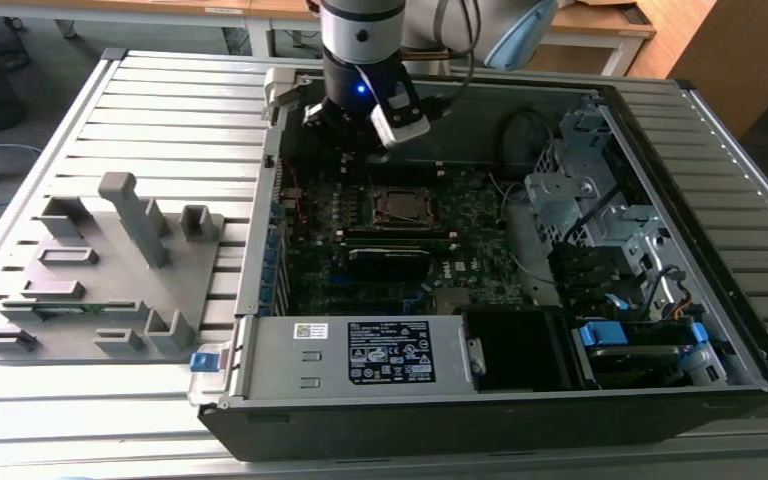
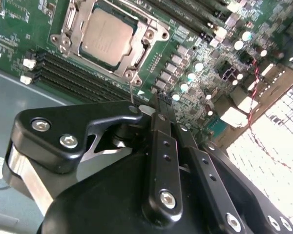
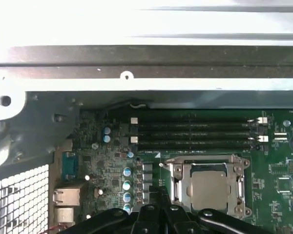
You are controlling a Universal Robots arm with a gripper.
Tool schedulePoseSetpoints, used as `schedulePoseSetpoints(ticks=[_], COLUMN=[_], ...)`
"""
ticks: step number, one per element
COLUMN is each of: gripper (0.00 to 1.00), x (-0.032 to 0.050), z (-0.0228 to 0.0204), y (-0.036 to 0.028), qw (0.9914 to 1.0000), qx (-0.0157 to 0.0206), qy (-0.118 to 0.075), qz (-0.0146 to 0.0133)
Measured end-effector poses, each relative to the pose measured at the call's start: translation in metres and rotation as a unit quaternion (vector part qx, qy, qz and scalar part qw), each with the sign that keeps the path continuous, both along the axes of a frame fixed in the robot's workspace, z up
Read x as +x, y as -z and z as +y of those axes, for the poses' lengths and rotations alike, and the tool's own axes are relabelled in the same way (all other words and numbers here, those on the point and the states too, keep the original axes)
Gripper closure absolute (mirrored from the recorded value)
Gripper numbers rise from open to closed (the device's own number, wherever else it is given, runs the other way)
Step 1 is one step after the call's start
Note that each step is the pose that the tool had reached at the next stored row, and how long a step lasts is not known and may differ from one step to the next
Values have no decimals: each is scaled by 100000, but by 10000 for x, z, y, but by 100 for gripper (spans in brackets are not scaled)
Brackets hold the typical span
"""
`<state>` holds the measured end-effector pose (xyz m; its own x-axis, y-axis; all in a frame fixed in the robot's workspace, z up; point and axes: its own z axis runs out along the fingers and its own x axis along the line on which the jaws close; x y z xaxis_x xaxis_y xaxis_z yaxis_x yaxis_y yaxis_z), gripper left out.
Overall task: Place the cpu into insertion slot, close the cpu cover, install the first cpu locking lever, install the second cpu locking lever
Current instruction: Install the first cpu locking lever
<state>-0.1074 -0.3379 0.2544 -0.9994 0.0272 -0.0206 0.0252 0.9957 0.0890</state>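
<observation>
The cpu (image 2: 107, 31) (image 3: 208, 190) lies grey-silver and flat in the insertion slot (image 1: 402, 207) on the green motherboard. The cpu cover (image 2: 136, 56) (image 3: 178, 187) rests down around it, its window framing the chip. A thin wire lever end (image 2: 132, 90) sticks out at one corner of the socket. My gripper (image 2: 161, 103) (image 3: 158, 194) hovers above the board just beside that corner, apart from the socket, its black fingers shut together with nothing between them. In the exterior view the gripper (image 1: 373, 150) hangs over the far part of the open case.
Long black memory slots (image 3: 195, 134) run beside the socket. The case's metal wall (image 3: 146, 63) stands close behind them. A power supply (image 1: 357, 355) and drive cages (image 1: 598, 200) fill the near and right sides. A grey fixture rack (image 1: 104, 270) stands outside on the exterior view's left.
</observation>
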Motion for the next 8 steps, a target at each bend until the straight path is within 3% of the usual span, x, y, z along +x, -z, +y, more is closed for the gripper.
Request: schedulePoseSetpoints(ticks=[2, 4, 6, 8], gripper=[89, 89, 89, 89], x=[-19, -31, -40, -46], z=[-3, -4, -4, -4], y=[3, 3, 3, 3], qw=[99999, 99986, 99968, 99926], qx=[495, 1681, 2519, 3844], qy=[5, -2, -1, 1], qz=[-7, -2, -6, -6])
